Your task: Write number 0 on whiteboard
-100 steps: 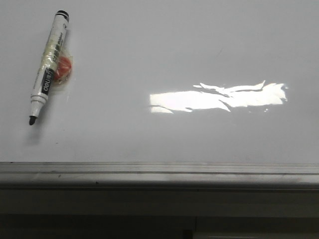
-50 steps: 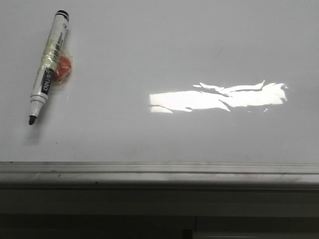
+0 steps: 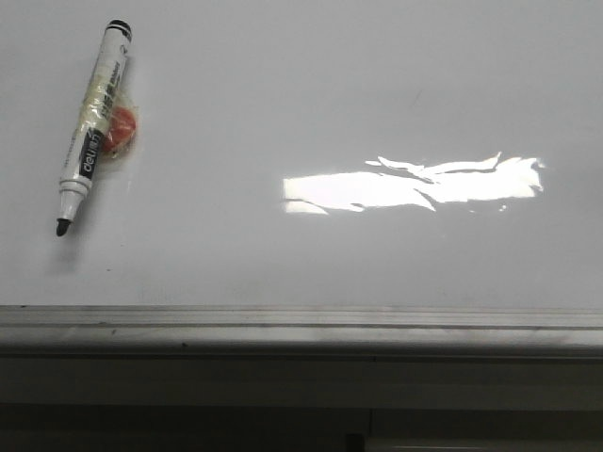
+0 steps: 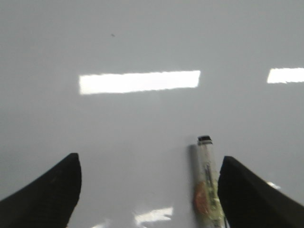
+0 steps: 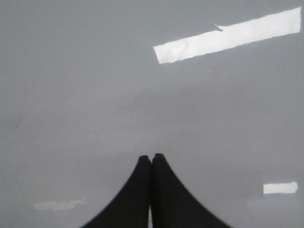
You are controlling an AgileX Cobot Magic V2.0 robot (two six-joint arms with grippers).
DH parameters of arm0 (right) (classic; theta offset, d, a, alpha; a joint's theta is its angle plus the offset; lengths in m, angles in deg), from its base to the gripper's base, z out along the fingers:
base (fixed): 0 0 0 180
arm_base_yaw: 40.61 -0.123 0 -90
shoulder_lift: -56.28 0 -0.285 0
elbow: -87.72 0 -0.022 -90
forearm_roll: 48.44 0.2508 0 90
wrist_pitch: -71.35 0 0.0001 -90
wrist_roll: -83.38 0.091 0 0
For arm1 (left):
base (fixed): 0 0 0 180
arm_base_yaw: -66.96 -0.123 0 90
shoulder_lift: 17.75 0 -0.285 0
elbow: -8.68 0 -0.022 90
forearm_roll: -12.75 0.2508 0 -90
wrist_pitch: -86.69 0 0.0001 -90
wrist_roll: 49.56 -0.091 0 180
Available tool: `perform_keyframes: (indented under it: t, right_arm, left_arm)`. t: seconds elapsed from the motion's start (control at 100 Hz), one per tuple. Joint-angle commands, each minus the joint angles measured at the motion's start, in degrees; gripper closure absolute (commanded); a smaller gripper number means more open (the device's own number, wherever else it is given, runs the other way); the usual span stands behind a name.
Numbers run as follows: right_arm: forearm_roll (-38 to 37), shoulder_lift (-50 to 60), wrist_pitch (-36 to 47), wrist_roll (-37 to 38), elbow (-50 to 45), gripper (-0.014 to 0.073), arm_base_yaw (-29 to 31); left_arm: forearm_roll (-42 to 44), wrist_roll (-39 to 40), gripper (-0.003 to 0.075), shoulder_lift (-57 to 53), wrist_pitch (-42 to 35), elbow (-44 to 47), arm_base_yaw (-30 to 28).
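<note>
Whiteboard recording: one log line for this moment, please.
whiteboard: no 0 drawn | marker: lying uncapped | left claw: open, beside marker | right claw: shut, empty

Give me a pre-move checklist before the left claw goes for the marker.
1. Marker lying free on the whiteboard: ok.
2. Cap off, black tip bare: ok.
3. Left claw open: ok.
4. Marker centred between its fingers: not ok, it lies close beside one finger.
5. Right claw shut, apart from the marker: ok.
6. Number 0 drawn: not ok, no stroke visible.
</note>
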Motion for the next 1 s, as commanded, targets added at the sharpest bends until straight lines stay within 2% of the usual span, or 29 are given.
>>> perform_keyframes:
  t: [0.0,0.16,0.29,0.56,0.83,0.94,0.99]
  right_arm:
    - [-0.15,-0.98,2.21,-0.23,1.96,0.0662,-1.17]
    - [-0.76,-0.98,1.59,-0.34,0.35,0.0662,-2.05]
    - [-0.76,-0.98,1.95,-0.34,0.35,0.0662,-2.05]
    - [-0.76,-0.98,2.47,-0.34,0.35,0.0662,-2.05]
    - [-0.76,-0.98,2.66,-0.34,0.35,0.0662,-2.05]
    - [-0.76,-0.98,2.66,-0.34,0.35,0.0662,-2.05]
    - [-0.76,-0.98,2.66,-0.34,0.35,0.0662,-2.05]
  left_arm:
    - [-0.98,-0.23,0.0207,2.59,-3.0,-1.95,4.12]
    - [-0.78,-0.31,0.0207,7.37,-2.67,-1.72,10.45]
    - [-1.3,-0.31,0.0208,11.74,-6.29,0.16,14.22]
    - [-12.57,-0.31,0.0208,18.28,-20.49,8.69,19.67]
    - [-12.74,-0.31,0.0208,25.47,-31.16,9.54,27.84]
    - [-15.64,-0.31,0.0215,28.06,-35.29,9.54,29.23]
    - [-16.47,-0.31,0.0242,28.9,-36.9,9.54,29.2]
